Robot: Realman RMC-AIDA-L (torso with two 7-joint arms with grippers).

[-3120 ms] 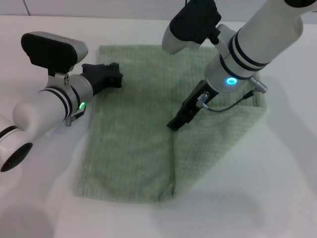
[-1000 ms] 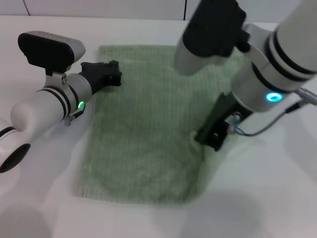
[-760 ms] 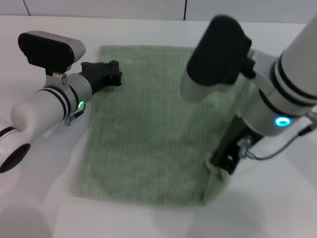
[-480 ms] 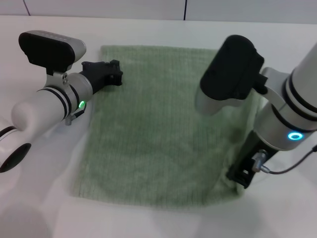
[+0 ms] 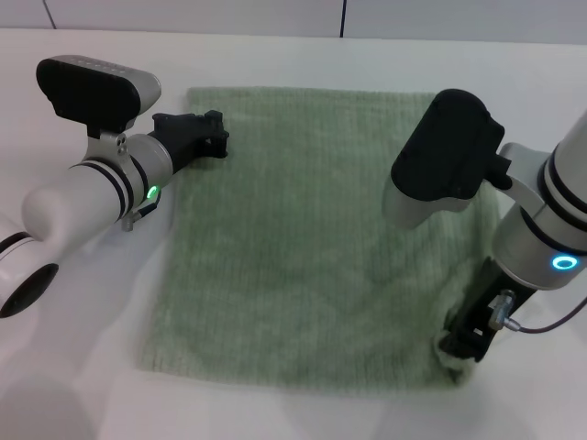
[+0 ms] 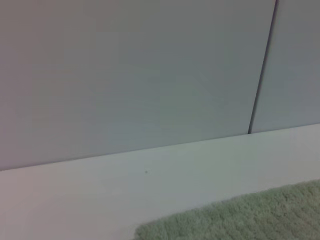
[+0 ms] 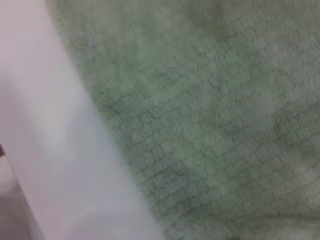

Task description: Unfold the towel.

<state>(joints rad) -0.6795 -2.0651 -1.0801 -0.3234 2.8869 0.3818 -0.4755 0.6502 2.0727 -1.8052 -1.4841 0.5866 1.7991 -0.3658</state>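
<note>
The large pale sage-green terry towel (image 5: 303,238) is spread almost flat on the white desk (image 5: 275,55), with only its near right corner bunched up. That corner is pinched in the right pincer (image 5: 459,346), which is lowered at the towel's near right edge (its black fingers closed on the cloth). The left pincer (image 5: 204,134) is held at the towel's far left edge; whether it is wide or narrow cannot be told.
</note>
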